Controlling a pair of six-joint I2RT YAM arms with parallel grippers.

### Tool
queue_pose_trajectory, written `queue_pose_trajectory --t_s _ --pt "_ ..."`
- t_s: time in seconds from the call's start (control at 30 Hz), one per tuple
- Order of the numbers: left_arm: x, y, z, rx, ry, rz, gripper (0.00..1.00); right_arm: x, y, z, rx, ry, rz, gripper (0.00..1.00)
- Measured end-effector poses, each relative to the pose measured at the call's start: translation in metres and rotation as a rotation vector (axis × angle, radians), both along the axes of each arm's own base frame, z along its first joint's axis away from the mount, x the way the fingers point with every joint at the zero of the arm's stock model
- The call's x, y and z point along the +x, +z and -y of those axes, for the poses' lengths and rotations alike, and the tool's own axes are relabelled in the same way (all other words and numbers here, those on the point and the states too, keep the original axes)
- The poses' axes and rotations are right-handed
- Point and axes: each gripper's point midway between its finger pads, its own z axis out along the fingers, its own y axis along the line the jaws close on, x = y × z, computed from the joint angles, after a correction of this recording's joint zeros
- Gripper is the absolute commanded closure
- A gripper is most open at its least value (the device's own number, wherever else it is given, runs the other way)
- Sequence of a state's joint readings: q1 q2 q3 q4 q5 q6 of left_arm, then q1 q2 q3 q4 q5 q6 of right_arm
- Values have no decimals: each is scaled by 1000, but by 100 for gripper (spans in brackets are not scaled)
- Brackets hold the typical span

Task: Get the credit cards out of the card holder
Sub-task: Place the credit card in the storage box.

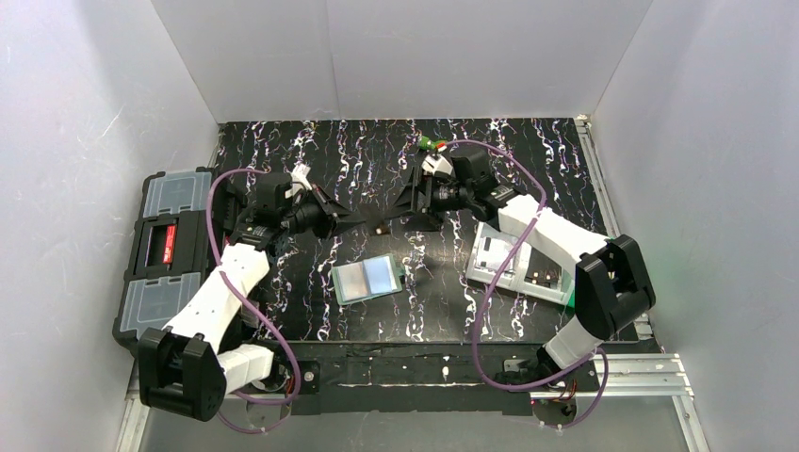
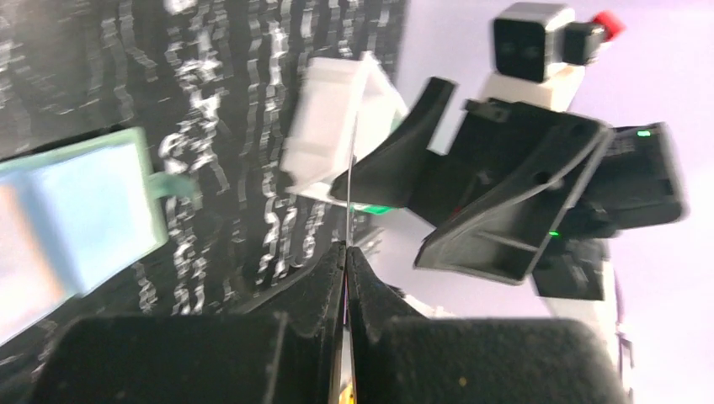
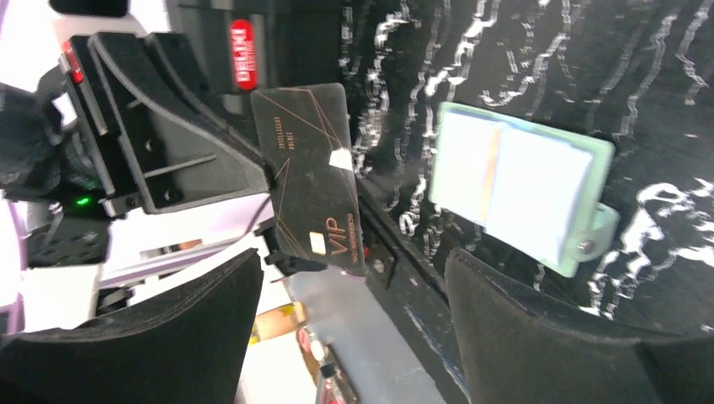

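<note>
Card holder (image 1: 369, 279) lies open flat, centre of top view. Left gripper (image 2: 346, 248) clamped on dark card (image 3: 311, 177). Right gripper (image 3: 349, 269) jaws wide, empty.

1. The card holder (image 1: 368, 279) lies on the table (image 1: 565, 160), midway between the two arms.
2. A toolbox (image 1: 168, 247) sits at the table's left edge; a tray (image 1: 492, 259) lies right of the card holder.
3. Behind the card holder, a credit card (image 3: 313, 172) is pinched in the left gripper (image 1: 363, 221), with the right gripper (image 1: 400, 204) facing it, apart.
</note>
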State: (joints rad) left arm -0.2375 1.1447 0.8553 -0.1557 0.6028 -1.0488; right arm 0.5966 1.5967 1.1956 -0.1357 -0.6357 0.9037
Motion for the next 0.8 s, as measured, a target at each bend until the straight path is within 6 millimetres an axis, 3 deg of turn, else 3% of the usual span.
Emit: queue_pose_trajectory --t_s 0.13,0.33,0.47,0.63,0.67,0.73,0.77,0.8 --pt "13 21 14 -124 -18 38 100 -1 19 -2 106 8 0 20" --pt "20 30 23 -208 -47 44 100 1 42 -6 211 20 1 32" --pt "18 37 25 -235 -64 57 100 0 49 -7 248 26 -3 55" --pt "17 42 28 -258 -88 69 100 -2 52 -8 268 31 -20 99" --pt "16 42 28 -261 -93 69 100 -2 53 -8 271 30 -27 99" --pt "16 42 29 -261 -99 65 94 -3 54 -8 274 32 -32 99" --pt "15 40 29 -260 -102 62 87 -3 54 -8 274 33 -29 99" --pt "15 40 29 -258 -104 60 73 -3 54 -8 274 34 -28 99"
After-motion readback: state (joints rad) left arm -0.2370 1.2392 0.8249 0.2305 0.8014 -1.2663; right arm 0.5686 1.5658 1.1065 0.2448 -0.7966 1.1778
